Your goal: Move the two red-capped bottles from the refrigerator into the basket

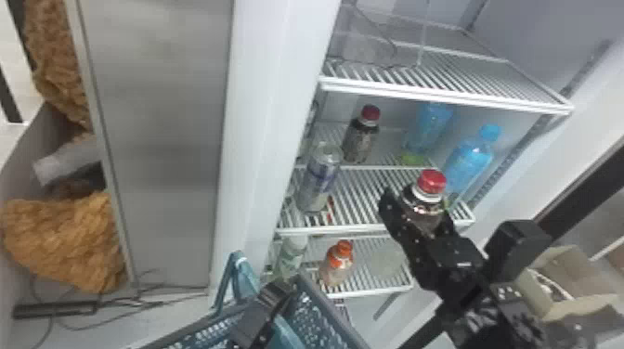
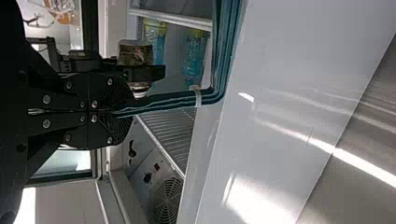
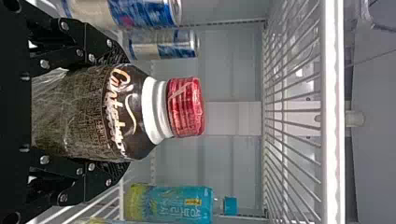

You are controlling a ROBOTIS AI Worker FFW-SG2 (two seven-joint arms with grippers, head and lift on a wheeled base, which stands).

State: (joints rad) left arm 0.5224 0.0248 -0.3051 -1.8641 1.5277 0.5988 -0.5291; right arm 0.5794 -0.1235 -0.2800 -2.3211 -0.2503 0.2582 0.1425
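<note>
The premises are indoors, their exact type not determinable: an open refrigerator with white wire shelves holds blue bottles and a drinks can, as a shop or a home might keep. Also noted are loose cables near the foot of a tall grey panel, and an open cardboard box.

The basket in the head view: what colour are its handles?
The basket's handles are teal, seen best in the head view.
</note>
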